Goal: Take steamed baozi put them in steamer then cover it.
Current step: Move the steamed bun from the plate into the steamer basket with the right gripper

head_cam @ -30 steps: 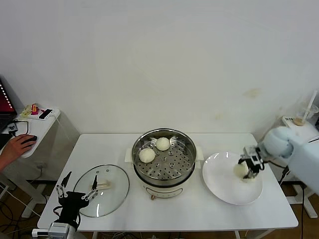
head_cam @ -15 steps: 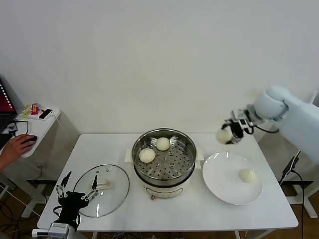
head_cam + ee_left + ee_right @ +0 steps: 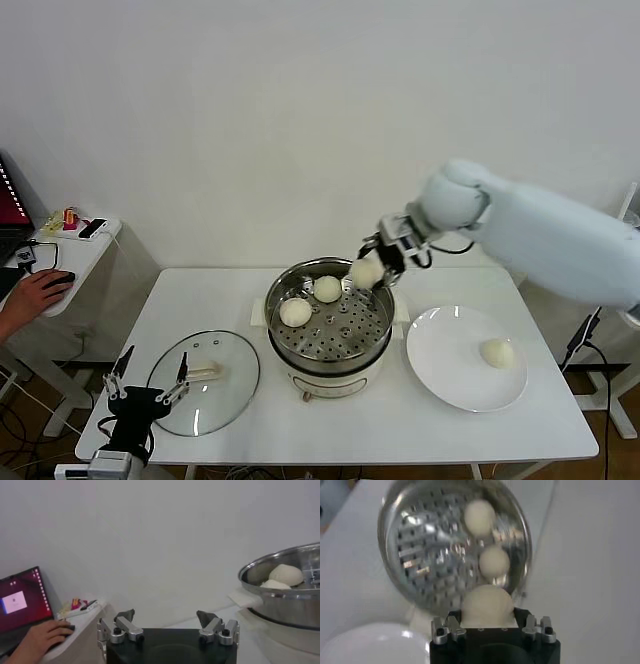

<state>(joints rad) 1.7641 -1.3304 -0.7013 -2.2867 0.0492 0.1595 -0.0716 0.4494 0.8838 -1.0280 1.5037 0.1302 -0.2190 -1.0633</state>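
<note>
The white surface (image 3: 400, 420) carries everything, largest first. At its middle stands the steamer (image 3: 329, 325), its shiny perforated basket open on top of the cream pot base. To the robot's left of it the cover (image 3: 203, 382) lies flat, clear glass with its cream handle up. To the robot's right sits a flat white plate (image 3: 440, 370), just beside the steamer.

Two baozi (image 3: 295, 312) rest on the basket floor toward its far-left part, near each other; in the right wrist view they show as two pale rounds on the holed steel (image 3: 493, 561). A third baozi (image 3: 497, 352) lies alone on the plate. The fourth, the held baozi (image 3: 366, 272), hangs above the steamer's far-right rim, clear of the floor.

The right tool (image 3: 376, 268) pinches that held bun between its fingers, the arm reaching in from the right. The left tool (image 3: 140, 395) hovers at the near-left edge of the surface, over the near rim of the cover, its fingers spread wide and holding nothing.

Off to the far left, a person's hand (image 3: 30, 295) rests on a mouse on a side desk.
</note>
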